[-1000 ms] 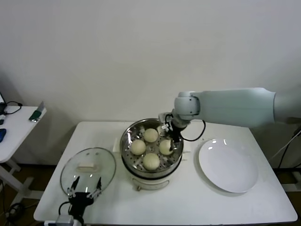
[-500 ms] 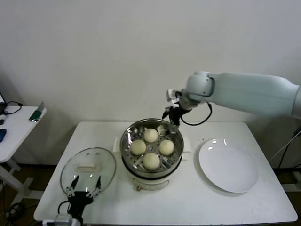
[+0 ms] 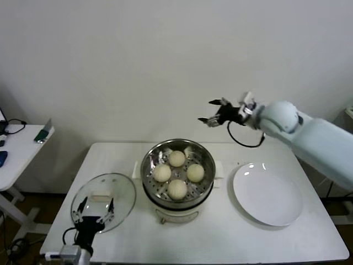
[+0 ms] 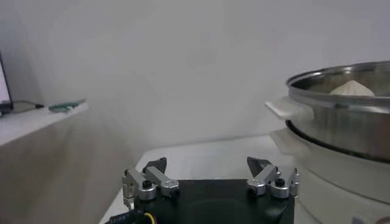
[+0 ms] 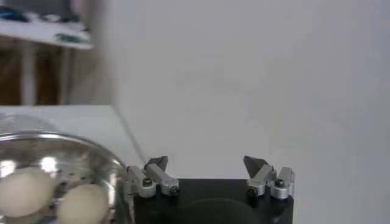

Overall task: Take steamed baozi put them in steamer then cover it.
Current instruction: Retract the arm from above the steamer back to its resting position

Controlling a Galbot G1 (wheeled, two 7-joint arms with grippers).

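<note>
Four steamed baozi (image 3: 176, 173) sat in the steamer (image 3: 177, 178), one steamer, mid-table, uncovered. One at the far side, two across the middle, one nearest me, all on the perforated floor, close together. One cover (image 3: 103, 200) lay flat on the table (image 3: 231, 245) to the steamer's left, handle up, well clear of the basket. One white plate (image 3: 268, 194) lay to the steamer's right, bare.

Surface was a white tabletop against a plain white wall. A second white side table (image 3: 19, 149) stood off to my left with a small green item (image 3: 42, 133) and a dark cable (image 3: 14, 126) on it.

My right gripper (image 3: 214, 111) was up in the air, above and behind the steamer's right rim, level with the wall, fingers spread wide apart, nothing between them. Baozi were below and to its left, well apart from it; right wrist view caught two of them in the basket past the left finger (image 5: 152, 176).

My left gripper (image 3: 94, 212) was low at the near left table edge, hovering right over the cover's near rim, fingers also spread, holding nothing. From the left wrist view the steamer wall (image 4: 347, 112) was off to one side, one baozi top (image 4: 351, 89) just showing over the rim
</note>
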